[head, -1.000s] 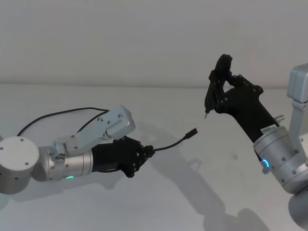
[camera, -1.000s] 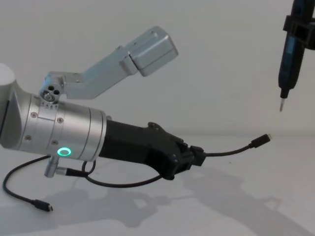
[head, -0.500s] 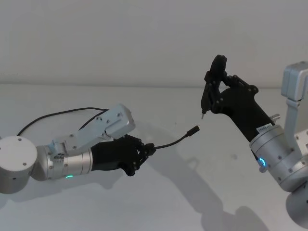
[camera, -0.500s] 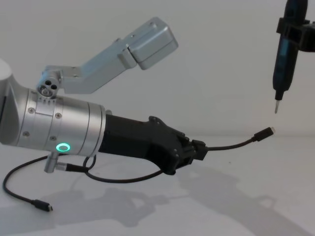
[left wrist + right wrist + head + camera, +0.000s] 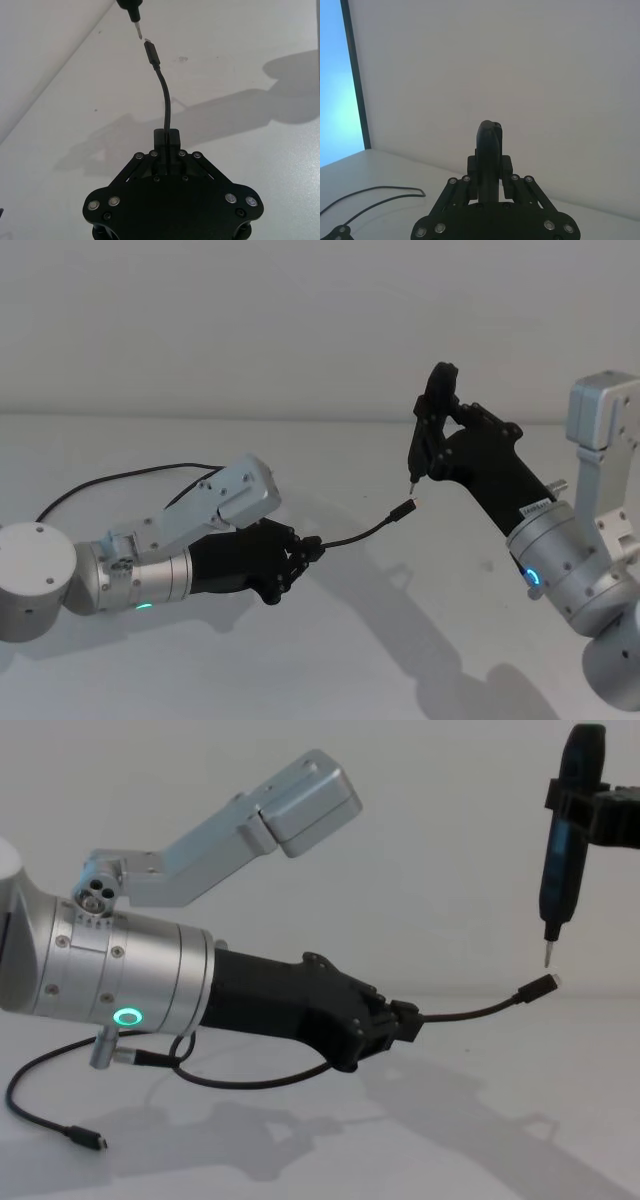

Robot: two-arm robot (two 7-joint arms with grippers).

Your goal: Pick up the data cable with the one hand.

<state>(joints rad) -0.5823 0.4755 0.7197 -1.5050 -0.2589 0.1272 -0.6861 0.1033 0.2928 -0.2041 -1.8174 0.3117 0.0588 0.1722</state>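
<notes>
My left gripper [image 5: 303, 554] [image 5: 404, 1021] [image 5: 166, 138] is shut on the thin black data cable [image 5: 356, 536] [image 5: 470, 1013] [image 5: 164, 97]. It holds the cable a little above the white table. The cable's free end arcs forward to a small plug [image 5: 403, 510] [image 5: 540, 987] [image 5: 151, 52]. My right gripper [image 5: 440, 430] [image 5: 490, 172] is shut on a slim black pen-like tool [image 5: 427, 425] [image 5: 562, 850] [image 5: 490, 142]. The tool's metal pin tip [image 5: 413, 483] [image 5: 547, 960] [image 5: 137, 31] hangs just above the plug, and I cannot tell whether they touch.
The rest of the cable [image 5: 110, 478] loops back over the white table [image 5: 330, 640] behind my left arm. Its other plug [image 5: 85, 1139] lies on the table below my left wrist. A white wall stands behind the table.
The right arm has carried the pen-like tool leftward and down, bringing its tip close over the cable's plug. The left gripper has kept its hold and barely moved.
</notes>
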